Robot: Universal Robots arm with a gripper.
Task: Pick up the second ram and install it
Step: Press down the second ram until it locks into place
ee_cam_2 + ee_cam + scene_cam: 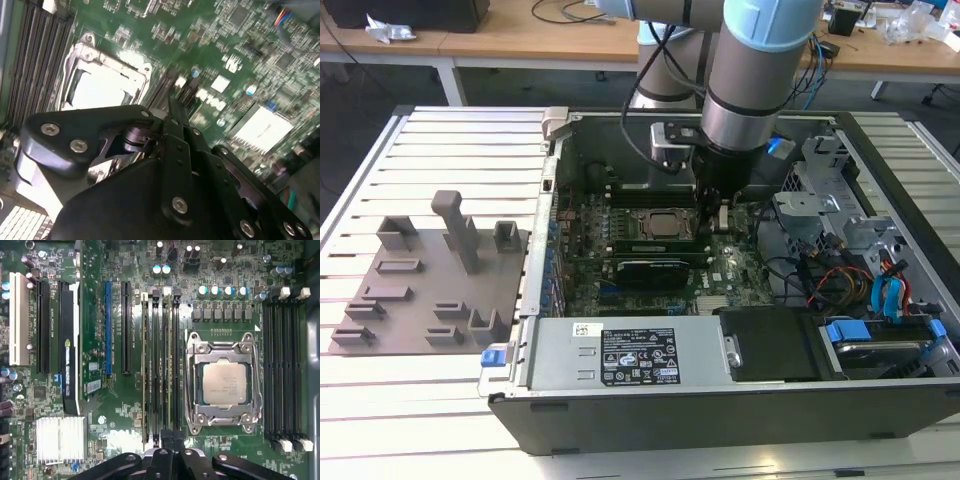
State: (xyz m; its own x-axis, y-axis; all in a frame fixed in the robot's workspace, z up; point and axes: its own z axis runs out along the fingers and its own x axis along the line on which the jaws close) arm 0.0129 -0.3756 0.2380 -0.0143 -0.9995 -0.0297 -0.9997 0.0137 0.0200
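Your gripper (170, 442) sat low over the motherboard (125, 405), fingers drawn close together at the end of the memory slots beside the CPU socket (223, 381). The second ram (145, 365) stood edge-up in one of those slots, nothing visibly clamped. Farther off lay the grey fixture plate (425, 280).

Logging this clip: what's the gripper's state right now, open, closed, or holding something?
Gripper: low over the motherboard's memory slots beside the CPU socket; closed, holding nothing.

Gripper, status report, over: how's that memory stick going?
Gripper low over memory slots. Second ram standing in slot under it, beside CPU socket. No obstruction seen.
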